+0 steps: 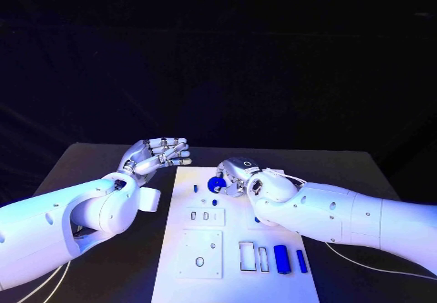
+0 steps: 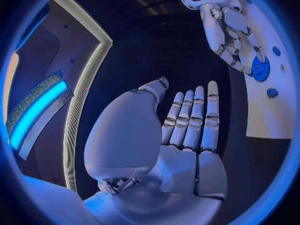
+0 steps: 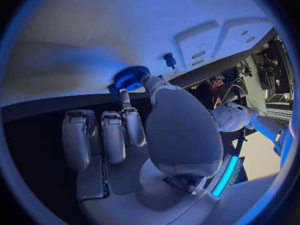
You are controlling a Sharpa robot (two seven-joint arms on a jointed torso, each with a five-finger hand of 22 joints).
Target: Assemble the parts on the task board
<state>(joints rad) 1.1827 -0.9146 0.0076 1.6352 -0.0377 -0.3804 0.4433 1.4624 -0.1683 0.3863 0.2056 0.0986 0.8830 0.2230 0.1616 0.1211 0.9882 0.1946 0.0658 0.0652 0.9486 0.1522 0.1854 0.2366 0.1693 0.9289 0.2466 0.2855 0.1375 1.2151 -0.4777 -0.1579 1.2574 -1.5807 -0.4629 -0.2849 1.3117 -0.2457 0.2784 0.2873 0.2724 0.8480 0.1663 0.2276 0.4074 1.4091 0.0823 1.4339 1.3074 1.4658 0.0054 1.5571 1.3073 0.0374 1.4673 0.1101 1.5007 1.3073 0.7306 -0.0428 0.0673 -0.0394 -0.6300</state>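
The white task board (image 1: 235,281) lies in the middle of the black table. My right hand (image 1: 245,177) is over its far end and pinches a blue gear (image 1: 216,184) between thumb and a finger; the right wrist view shows the gear (image 3: 130,77) at the board's surface (image 3: 81,30), near a small blue peg (image 3: 169,60). That peg (image 1: 197,187) stands just in front of the gear. My left hand (image 1: 156,154) hovers off the board's far left corner, fingers straight and holding nothing (image 2: 184,130). A blue cylinder (image 1: 281,259) and a blue bar (image 1: 301,261) lie near the board's right edge.
Two raised white plates (image 1: 206,217) (image 1: 200,252) with holes sit on the board's left half. Rectangular slots (image 1: 247,254) are beside the cylinder. A white block (image 1: 150,199) is fixed to my left wrist. Black table runs along both sides of the board.
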